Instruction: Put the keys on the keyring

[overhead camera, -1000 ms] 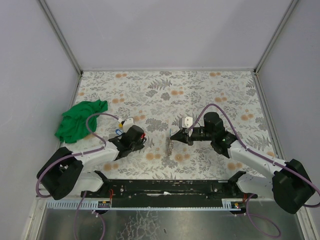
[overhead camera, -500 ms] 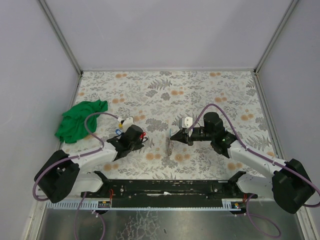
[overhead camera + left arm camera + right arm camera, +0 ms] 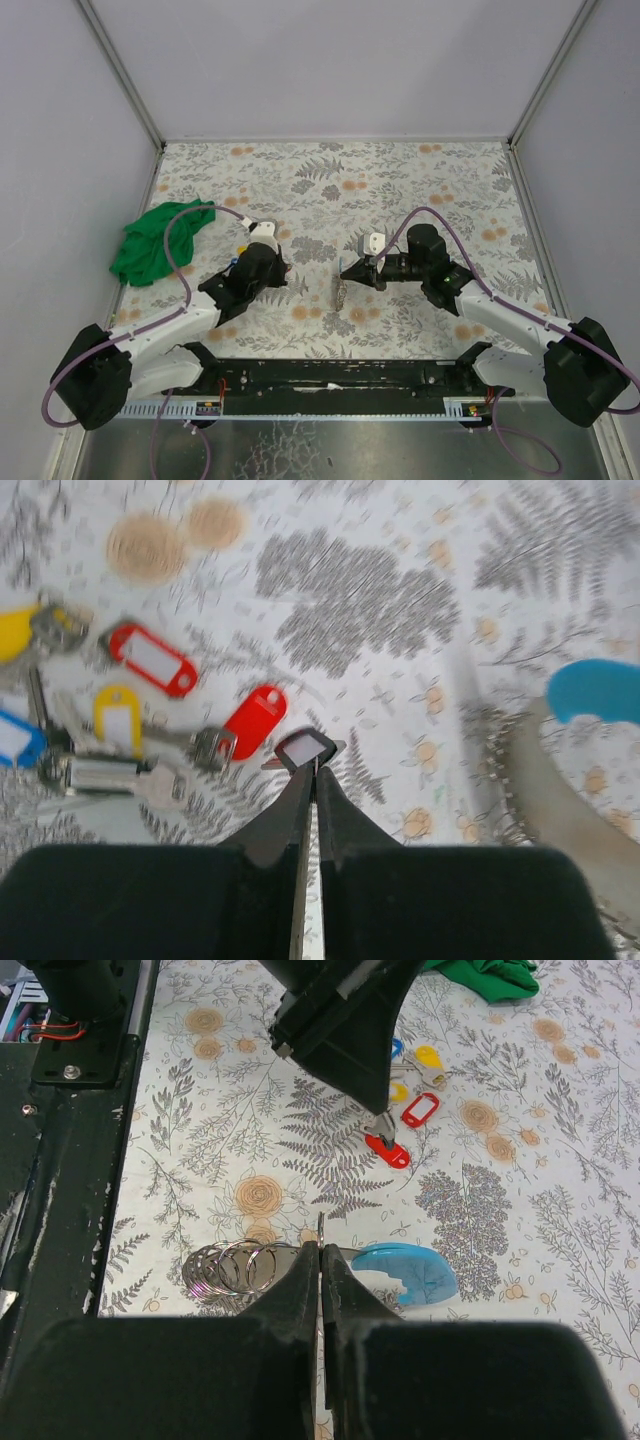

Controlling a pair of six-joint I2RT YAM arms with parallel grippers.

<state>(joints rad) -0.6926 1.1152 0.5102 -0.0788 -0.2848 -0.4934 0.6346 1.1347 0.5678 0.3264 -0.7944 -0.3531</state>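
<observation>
Several keys lie in a loose cluster on the floral table: a red-tagged key [image 3: 255,720], a second red tag [image 3: 152,658], a yellow one [image 3: 118,712] and a blue one [image 3: 15,742]. My left gripper [image 3: 312,762] is shut, pinching the small black-framed tag [image 3: 305,748] of a key at its tips. In the top view it [image 3: 283,272] is over the cluster. The keyring [image 3: 405,1270] has a light-blue arc and carries several small steel rings [image 3: 230,1265]. My right gripper [image 3: 320,1248] is shut on its thin metal edge and holds it upright at table centre [image 3: 341,292].
A crumpled green cloth [image 3: 160,240] lies at the left edge. Grey walls enclose the table on three sides. The black base rail [image 3: 330,375] runs along the near edge. Purple cables loop over both arms.
The left gripper closed on the black tag, and its wrist swung toward the far side over the key cluster. The right arm and keyring stayed still.
</observation>
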